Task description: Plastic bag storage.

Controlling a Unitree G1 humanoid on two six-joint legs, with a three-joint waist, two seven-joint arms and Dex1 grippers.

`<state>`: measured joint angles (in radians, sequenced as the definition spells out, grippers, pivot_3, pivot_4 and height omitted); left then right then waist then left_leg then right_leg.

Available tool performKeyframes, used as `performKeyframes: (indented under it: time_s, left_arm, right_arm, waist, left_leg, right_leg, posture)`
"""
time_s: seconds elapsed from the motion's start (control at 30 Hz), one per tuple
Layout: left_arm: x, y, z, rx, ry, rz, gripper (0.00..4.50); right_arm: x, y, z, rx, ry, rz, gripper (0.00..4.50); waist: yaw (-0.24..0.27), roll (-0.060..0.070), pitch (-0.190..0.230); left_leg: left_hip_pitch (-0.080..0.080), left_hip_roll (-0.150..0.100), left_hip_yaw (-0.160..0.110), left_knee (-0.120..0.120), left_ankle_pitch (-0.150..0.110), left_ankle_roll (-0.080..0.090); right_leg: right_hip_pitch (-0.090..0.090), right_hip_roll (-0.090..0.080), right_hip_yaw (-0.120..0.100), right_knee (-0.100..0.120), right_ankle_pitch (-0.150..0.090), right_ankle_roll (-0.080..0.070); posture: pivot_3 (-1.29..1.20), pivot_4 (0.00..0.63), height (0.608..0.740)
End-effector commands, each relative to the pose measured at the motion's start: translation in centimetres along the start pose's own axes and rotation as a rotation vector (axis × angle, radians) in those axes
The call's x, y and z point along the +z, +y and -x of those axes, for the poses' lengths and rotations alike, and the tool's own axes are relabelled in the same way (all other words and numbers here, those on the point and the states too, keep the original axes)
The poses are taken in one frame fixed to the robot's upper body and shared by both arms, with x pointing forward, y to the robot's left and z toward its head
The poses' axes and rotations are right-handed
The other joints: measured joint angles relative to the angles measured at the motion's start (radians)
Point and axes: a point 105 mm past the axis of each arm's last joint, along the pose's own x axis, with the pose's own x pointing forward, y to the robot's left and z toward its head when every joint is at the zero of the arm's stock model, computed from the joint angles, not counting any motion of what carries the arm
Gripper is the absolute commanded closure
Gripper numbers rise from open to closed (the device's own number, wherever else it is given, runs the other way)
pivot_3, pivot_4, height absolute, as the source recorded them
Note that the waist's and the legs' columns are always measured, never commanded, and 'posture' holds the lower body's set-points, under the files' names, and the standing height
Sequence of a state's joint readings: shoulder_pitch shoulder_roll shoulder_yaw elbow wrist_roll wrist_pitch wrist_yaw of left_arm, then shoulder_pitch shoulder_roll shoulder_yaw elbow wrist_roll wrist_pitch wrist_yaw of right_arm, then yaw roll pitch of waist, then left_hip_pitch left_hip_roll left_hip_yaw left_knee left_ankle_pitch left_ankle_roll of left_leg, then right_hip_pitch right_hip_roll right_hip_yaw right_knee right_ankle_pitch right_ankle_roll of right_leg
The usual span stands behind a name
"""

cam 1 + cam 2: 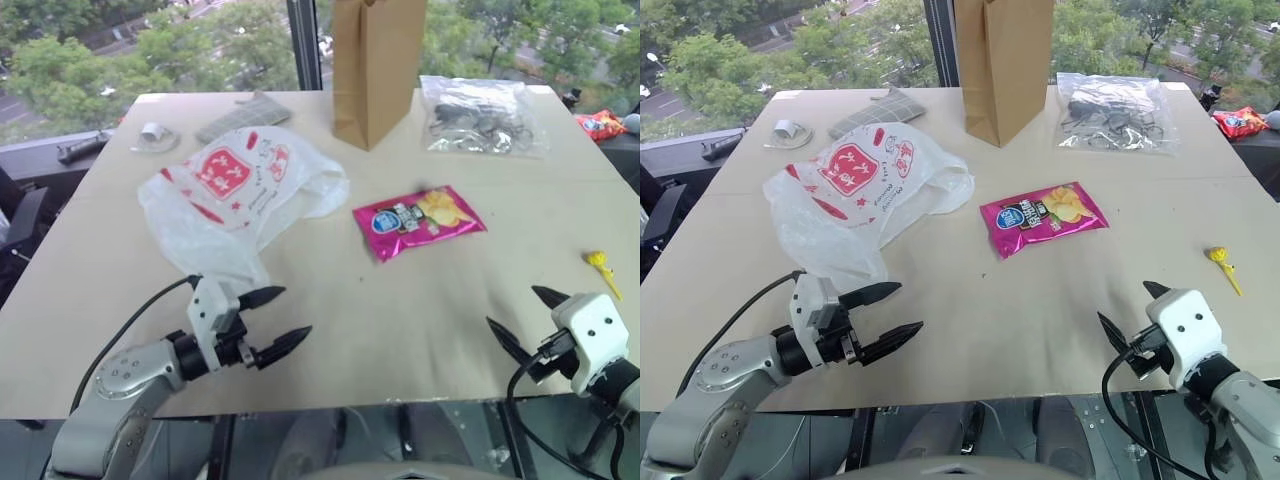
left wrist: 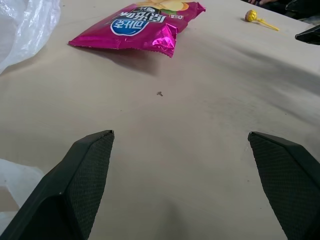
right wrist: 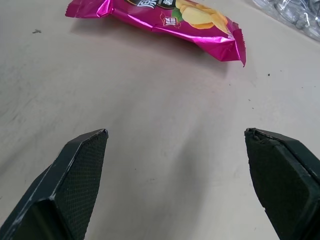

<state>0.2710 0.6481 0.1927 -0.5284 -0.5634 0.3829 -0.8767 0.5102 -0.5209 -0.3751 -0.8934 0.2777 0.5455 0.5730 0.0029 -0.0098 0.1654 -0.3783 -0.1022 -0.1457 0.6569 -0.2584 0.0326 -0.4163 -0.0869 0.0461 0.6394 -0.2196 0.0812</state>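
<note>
On a pale worktop (image 1: 330, 330) beside a high window, the tall brown paper bag (image 1: 377, 65) stands upright at the far edge, the largest thing in play. Left of centre lies the plastic bag (image 1: 240, 195), thin white film with red printing, crumpled and spread loosely, its near tail reaching toward the left gripper (image 1: 280, 320). That gripper hovers just off the bag's near end, fingers spread wide and empty. The right gripper (image 1: 520, 320), equally wide and empty, waits well apart near the right front edge. A clear bag of dark items (image 1: 480, 115) rests at the far right; a pink snack packet (image 1: 420, 220) sits mid-worktop just right of the plastic bag; a small yellow object (image 1: 600, 265) lies near the right gripper. The opening grasp looks best taken by the left gripper on bunched film, not a single slippery layer, with the right steadying the far side, clear of the packet.
</note>
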Motion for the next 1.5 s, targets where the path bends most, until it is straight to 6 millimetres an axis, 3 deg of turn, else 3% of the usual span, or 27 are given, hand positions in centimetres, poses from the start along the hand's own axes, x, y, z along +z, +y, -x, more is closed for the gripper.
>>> performKeyframes:
  time_s: [0.03, 0.33, 0.4, 0.53, 0.67, 0.8, 0.9, 1.2, 1.3, 1.5]
  left_arm:
    - [0.9, 0.8, 0.1, 0.034, -0.060, -0.047, 0.02]
    - [3.6, 4.2, -0.9, 0.231, -0.211, -0.002, 0.02]
    - [5.3, 5.4, -1.6, 0.306, -0.235, -0.036, 0.02]
    - [7.8, 8.8, -3.1, 0.527, -0.124, -0.212, 0.02]
    - [9.5, 12.1, -5.0, 0.664, 0.007, -0.370, 0.02]
    - [8.7, 14.4, -7.2, 0.723, 0.107, -0.387, 0.02]
    - [7.6, 14.9, -8.6, 0.698, 0.179, -0.425, 0.02]
    - [5.3, 17.0, -8.4, 0.773, 0.299, -0.525, 0.02]
    - [5.5, 17.6, -8.0, 0.810, 0.286, -0.550, 0.81]
    - [7.6, 17.8, -7.0, 0.844, 0.153, -0.571, 3.75]
  right_arm:
    - [0.9, -0.4, -0.1, -0.007, -0.041, 0.046, 0.08]
    - [4.8, 0.8, -2.0, 0.105, -0.259, 0.075, 0.08]
    - [6.4, 1.9, -2.2, 0.199, -0.326, 0.063, 0.08]
    - [8.3, 3.5, -2.5, 0.342, -0.382, 0.100, 0.08]
    - [9.0, 3.5, -3.1, 0.355, -0.389, 0.133, 0.08]
    - [9.1, 3.7, -3.2, 0.345, -0.387, 0.138, 0.08]
    - [9.1, 3.9, -3.1, 0.335, -0.381, 0.141, 0.08]
    - [9.2, 4.3, -2.8, 0.292, -0.379, 0.134, 0.08]
    - [9.3, 4.4, -2.9, 0.282, -0.382, 0.129, 0.00]
    - [9.1, 4.0, -3.8, 0.239, -0.378, 0.129, 0.00]
  waist:
    - [0.001, 0.000, 0.000]
    - [0.010, 0.000, 0.000]
    - [0.011, -0.001, 0.001]
    - [0.014, -0.002, 0.001]
    - [0.014, -0.003, 0.002]
    - [0.012, -0.003, 0.002]
    - [0.010, -0.004, 0.002]
    - [0.012, -0.004, 0.002]
    - [0.012, -0.004, 0.002]
    - [0.011, -0.004, 0.002]
  left_leg:
    - [0.000, 0.000, 0.000, 0.000, 0.000, 0.000]
    - [0.000, 0.000, -0.002, -0.002, 0.000, 0.000]
    - [0.000, 0.000, -0.002, -0.002, 0.000, 0.000]
    - [0.000, 0.000, -0.002, -0.002, 0.002, 0.003]
    - [-0.001, -0.001, -0.004, -0.002, 0.003, 0.004]
    - [-0.001, -0.001, -0.002, -0.004, 0.005, -0.001]
    - [-0.003, -0.001, -0.003, -0.005, 0.004, -0.002]
    - [-0.013, -0.001, -0.001, -0.004, 0.003, -0.003]
    - [-0.013, -0.001, -0.001, -0.004, 0.003, -0.002]
    - [-0.013, -0.001, -0.001, -0.003, 0.003, -0.003]
  right_leg:
    - [0.000, 0.000, 0.000, 0.000, 0.000, 0.000]
    - [0.000, 0.001, -0.002, -0.001, 0.003, 0.003]
    - [0.000, 0.001, -0.002, -0.002, 0.004, 0.001]
    - [0.000, 0.005, -0.003, -0.003, 0.005, 0.000]
    - [0.001, 0.006, -0.005, -0.004, 0.005, 0.000]
    - [-0.001, 0.005, -0.003, -0.005, 0.006, -0.001]
    - [-0.003, 0.006, -0.003, -0.006, 0.006, -0.001]
    - [-0.015, 0.005, -0.001, -0.003, 0.006, -0.002]
    - [-0.015, 0.005, -0.001, -0.002, 0.006, -0.002]
    - [-0.015, 0.005, -0.001, 0.000, 0.006, -0.002]
  posture:
    - [0.00, 0.150, 0.740]
    - [0.00, 0.150, 0.740]
    - [0.00, 0.150, 0.740]
    - [0.00, 0.150, 0.740]
    - [0.00, 0.150, 0.740]
    - [0.00, 0.150, 0.740]
    - [0.00, 0.150, 0.740]
    - [0.00, 0.150, 0.740]
    - [0.00, 0.150, 0.740]
    - [0.00, 0.150, 0.740]
